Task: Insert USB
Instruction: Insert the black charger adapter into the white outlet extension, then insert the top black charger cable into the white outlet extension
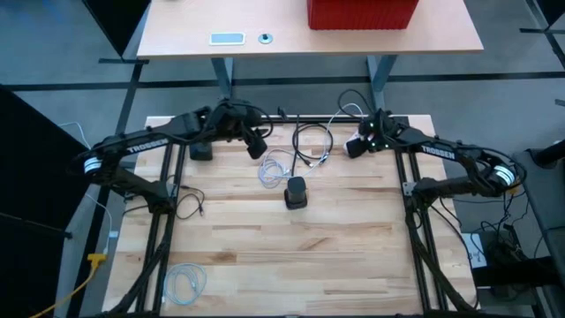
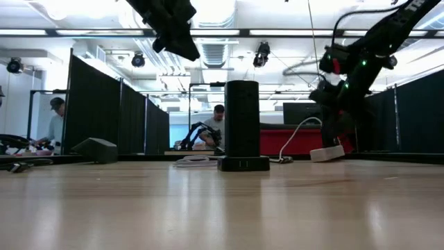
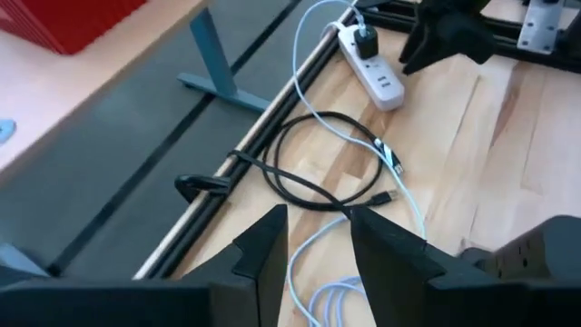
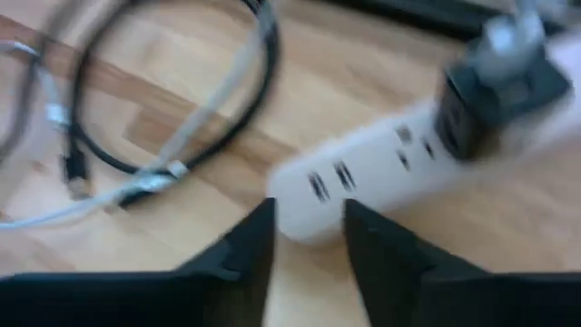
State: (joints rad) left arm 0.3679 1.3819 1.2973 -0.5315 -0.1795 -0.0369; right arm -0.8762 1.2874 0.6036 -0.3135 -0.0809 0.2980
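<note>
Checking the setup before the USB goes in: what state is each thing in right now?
Power strip: flat on the table's far edge, one black adapter plugged in, other sockets free.
Black cable: loose loop on the table, plug end free.
White cable: loosely coiled, one end plugged into the adapter.
Black tower hub: upright, nothing plugged into it.
Left tool: raised, part open, empty.
Right tool: over the power strip's end, part open, empty.

Both arms are black, jointed tubes with white TROSSEN lettering and white-banded bases. Behind the right pincer [image 1: 353, 147], a small green light glows; black cables trail.
</note>
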